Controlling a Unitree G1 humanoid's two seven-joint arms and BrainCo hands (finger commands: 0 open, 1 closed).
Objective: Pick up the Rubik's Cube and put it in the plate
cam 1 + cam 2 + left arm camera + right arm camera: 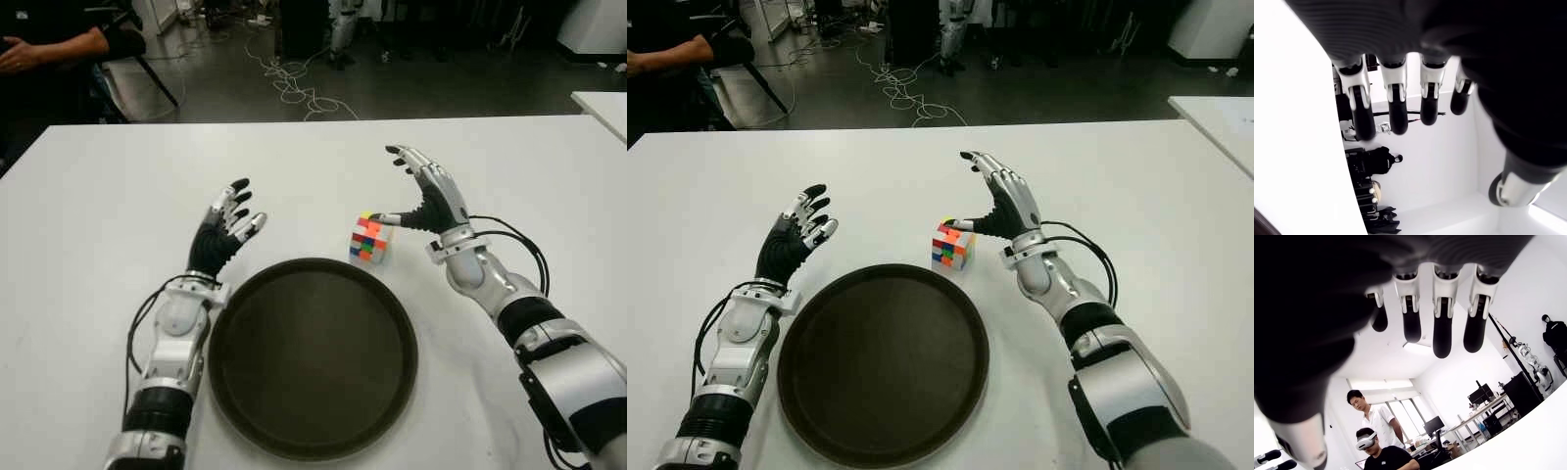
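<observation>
The surface (98, 225) is white, smooth and matt. The plate (312, 431) on its near middle looks like dark brown plastic with a dull sheen along the rim. The Rubik's Cube (369, 239) beyond it shows glossy coloured plastic facets. The left hand (221, 235) and right hand (427, 201) pair silvery, shiny shells with black ribbed, rubbery palms, and their fingers (1442, 333) end in matt black pads.

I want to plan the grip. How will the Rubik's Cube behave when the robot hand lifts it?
The Rubik's Cube looks rigid and small, so probably light. Its flat faces sit stably on the table; rolling seems unlikely. Its glossy stickers may slip against the open right robot hand beside it.
</observation>
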